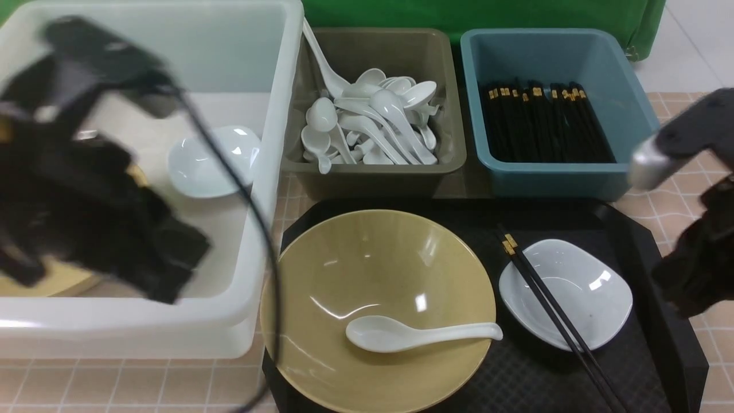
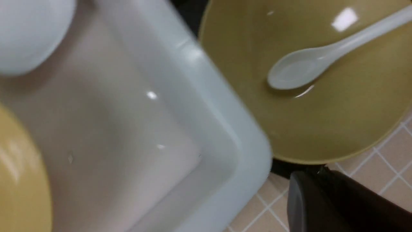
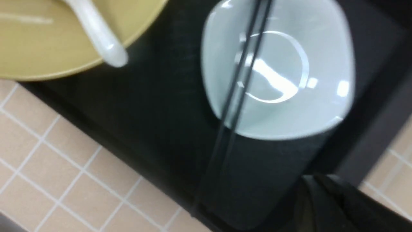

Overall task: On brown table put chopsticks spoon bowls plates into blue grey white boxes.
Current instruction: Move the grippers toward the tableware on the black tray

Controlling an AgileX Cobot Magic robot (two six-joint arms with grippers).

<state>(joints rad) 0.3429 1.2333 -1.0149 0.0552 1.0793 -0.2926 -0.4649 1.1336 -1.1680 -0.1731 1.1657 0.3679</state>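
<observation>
A yellow bowl (image 1: 367,258) with a white spoon (image 1: 413,335) in it sits on the black tray (image 1: 631,241). Beside it is a white plate (image 1: 585,281) with a pair of black chopsticks (image 1: 550,304) lying across it. My left gripper (image 1: 172,284) is blurred, over the front right of the white box (image 1: 287,115); in the left wrist view its fingers (image 2: 299,193) look shut and empty. My right gripper (image 1: 682,287) hovers at the tray's right edge, shut and empty (image 3: 317,180), near the plate (image 3: 289,106) and the chopsticks (image 3: 231,90).
The white box holds a white plate (image 1: 200,160) and a yellow dish (image 1: 57,284) partly hidden by my left arm. The grey box (image 1: 378,172) holds several spoons. The blue box (image 1: 550,178) holds several chopsticks.
</observation>
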